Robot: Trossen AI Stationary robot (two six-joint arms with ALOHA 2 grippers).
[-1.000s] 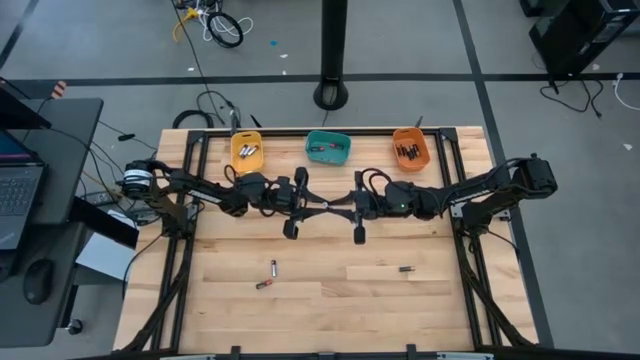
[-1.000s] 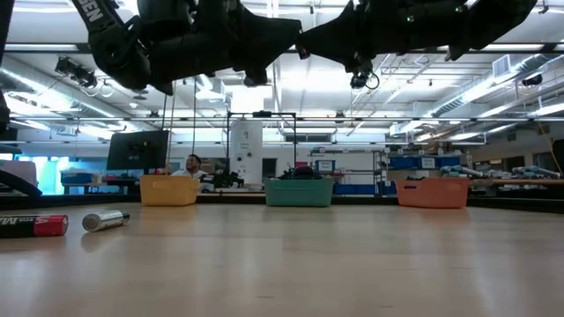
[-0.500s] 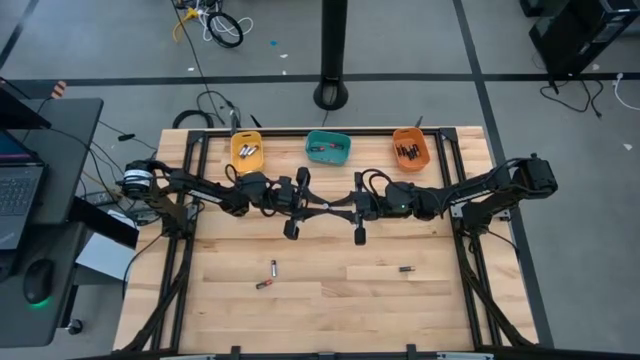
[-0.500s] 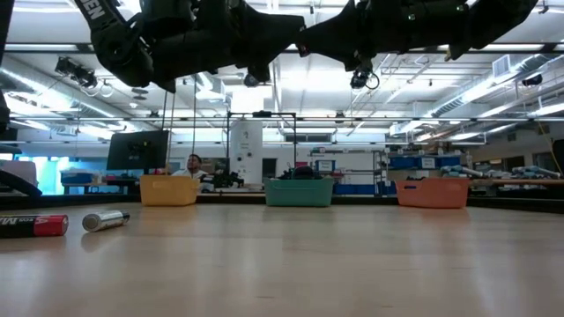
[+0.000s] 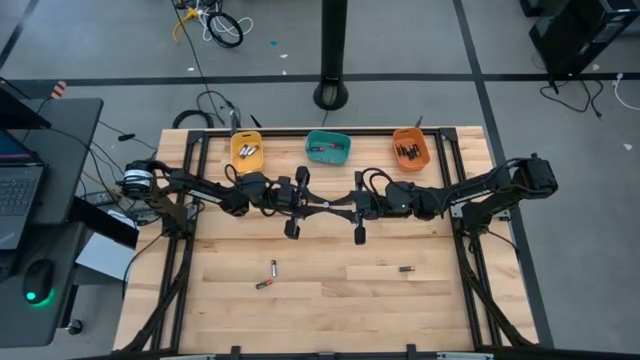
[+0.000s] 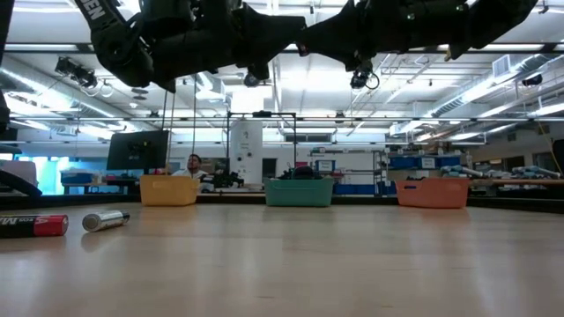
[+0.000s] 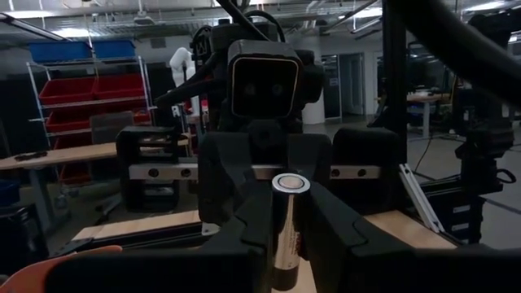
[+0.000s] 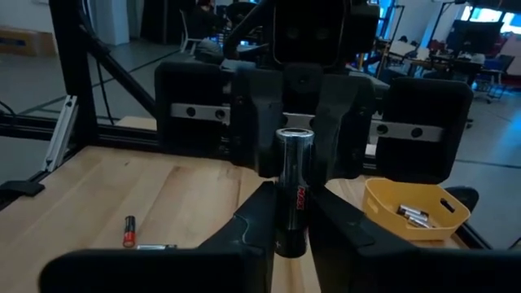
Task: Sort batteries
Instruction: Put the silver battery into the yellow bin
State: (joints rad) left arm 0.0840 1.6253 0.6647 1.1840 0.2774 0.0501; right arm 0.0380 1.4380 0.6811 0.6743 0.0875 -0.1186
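Observation:
One battery (image 7: pixel 286 228), silvery with red print (image 8: pixel 298 198), stands upright high above the middle of the table, clear of it. My left gripper (image 5: pixel 321 205) and my right gripper (image 5: pixel 336 205) meet there nose to nose, both shut on it. Three more batteries (image 5: pixel 273 267) (image 5: pixel 263 284) (image 5: pixel 406 269) lie on their sides on the near half of the table. In the low view, two of them (image 6: pixel 33 225) (image 6: pixel 106 220) show at the left. My left gripper pinches the battery's sides (image 7: pixel 277 244) between its two fingers (image 7: pixel 244 240), coming in level from the table's left and lying across it. The battery stands upright, its round silvery top end (image 7: pixel 291 182) above the fingers. My right gripper pinches the same battery's sides (image 8: pixel 286 232) between its two fingers (image 8: pixel 330 224), coming in level from the table's right and lying across it. The battery's top end (image 8: pixel 295 135) rises above the fingers, clear of the table.
Three bins stand along the far edge: yellow (image 5: pixel 247 152), teal (image 5: pixel 328 148) and orange (image 5: pixel 410 149), each with batteries inside. A black frame runs down both sides of the table (image 5: pixel 330 320). Bare wood lies between the loose batteries and the near edge.
Both arms have stayed in place, nose to nose above the table's middle. My left gripper's fingers have drawn together about the battery that my right gripper holds. The battery has kept upright and clear of the table.

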